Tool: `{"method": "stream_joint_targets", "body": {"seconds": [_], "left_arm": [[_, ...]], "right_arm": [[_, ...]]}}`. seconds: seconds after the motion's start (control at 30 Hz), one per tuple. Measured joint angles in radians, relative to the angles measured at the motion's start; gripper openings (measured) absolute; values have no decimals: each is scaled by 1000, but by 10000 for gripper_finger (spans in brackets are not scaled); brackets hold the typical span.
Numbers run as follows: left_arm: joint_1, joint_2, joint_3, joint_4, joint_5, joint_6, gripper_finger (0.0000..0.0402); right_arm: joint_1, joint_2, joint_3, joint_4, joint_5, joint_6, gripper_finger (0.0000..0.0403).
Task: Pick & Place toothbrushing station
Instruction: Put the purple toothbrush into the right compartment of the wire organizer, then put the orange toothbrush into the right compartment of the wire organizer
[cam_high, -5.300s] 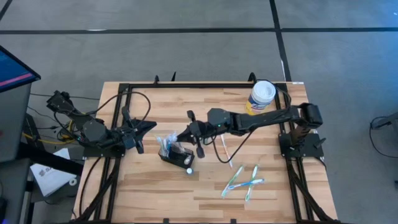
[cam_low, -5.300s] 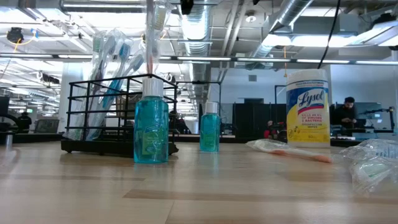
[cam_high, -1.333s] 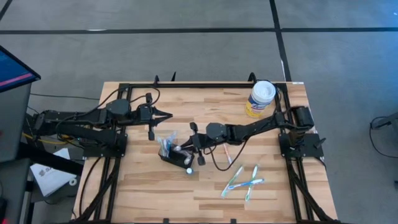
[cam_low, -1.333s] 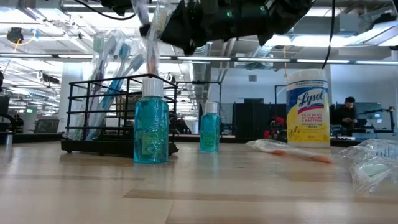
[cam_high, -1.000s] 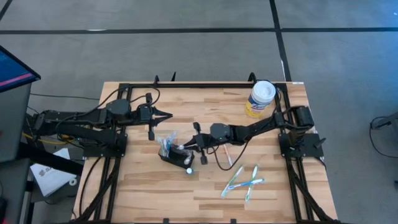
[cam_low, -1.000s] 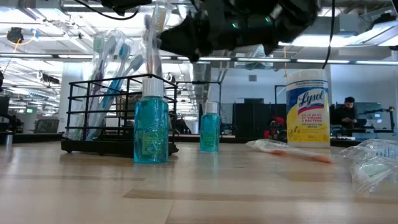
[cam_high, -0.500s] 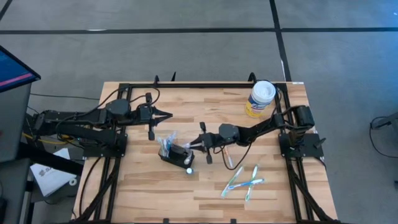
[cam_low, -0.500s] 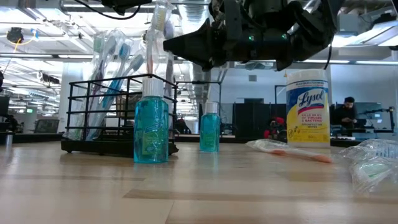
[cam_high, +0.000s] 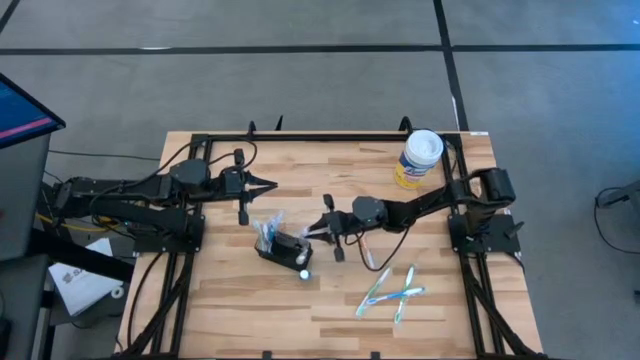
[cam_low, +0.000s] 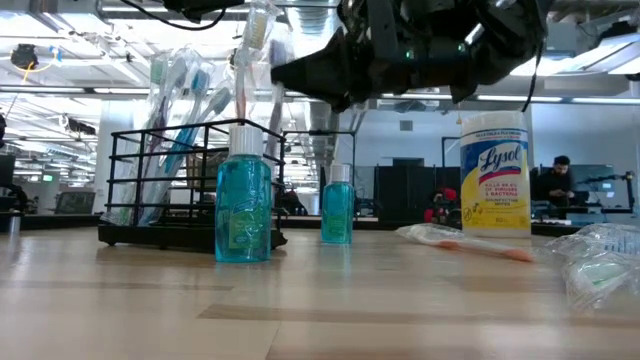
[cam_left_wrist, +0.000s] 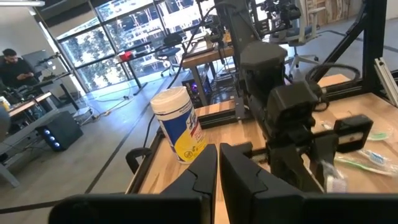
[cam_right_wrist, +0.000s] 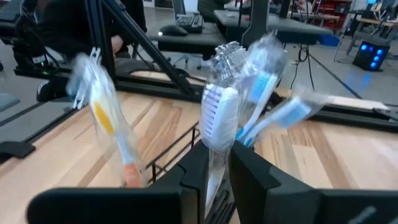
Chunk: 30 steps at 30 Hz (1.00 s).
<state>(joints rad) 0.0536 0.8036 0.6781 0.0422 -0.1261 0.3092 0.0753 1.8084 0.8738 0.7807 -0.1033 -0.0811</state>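
**A:** Starting at the front edge of the table (cam_high: 230, 320): 3 or so wrapped toothbrushes (cam_high: 392, 292) are lying loose on the right arm's side, waiting. A bit further in there's the toothbrushing station (cam_high: 283, 247), that little black wire holder, roughly mid-table and a touch toward the left arm. It's got wrapped brushes standing in it, a blue bottle (cam_low: 244, 206) at its near corner, and a 2nd, smaller one (cam_low: 336, 204) past it.

**B:** And the right gripper (cam_high: 328, 229)? Looks parked right beside it.

**A:** Yeah, it's at the holder's side, up at brush-head height. From its wrist cam the fingers (cam_right_wrist: 193, 163) are parted just narrowly on either side of a white wrapped brush head (cam_right_wrist: 219, 118). Can't honestly tell if they're touching the wrapper or already off it.

**B:** So how would you finish this step cleanly?

**A:** My guess: open wider first, then back straight out toward its own side so the wrapper doesn't snag and tip the brush or drag the holder. Those bottles look easy to knock over.

**B:** Left side?

**A:** The left gripper (cam_high: 256, 183) hangs further back, fingers pressed together, holding nothing. Beyond that, the yellow wipes canister (cam_high: 419, 158) is in the far corner.
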Motion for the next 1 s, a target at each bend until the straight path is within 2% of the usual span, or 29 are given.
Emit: {"method": "stream_joint_targets", "body": {"seconds": [0.27, 0.8, 1.0], "left_arm": [[0, 0, 0, 0, 0, 0, 12], [0, 0, 0, 0, 0, -3, 12], [0, 0, 0, 0, 0, -3, 12]], "right_arm": [[2, -29, 0, -50, -1, 19, 59], [-2, -31, 0, -59, -1, 29, 157], [-21, -85, 0, -164, -1, 29, 179]]}}
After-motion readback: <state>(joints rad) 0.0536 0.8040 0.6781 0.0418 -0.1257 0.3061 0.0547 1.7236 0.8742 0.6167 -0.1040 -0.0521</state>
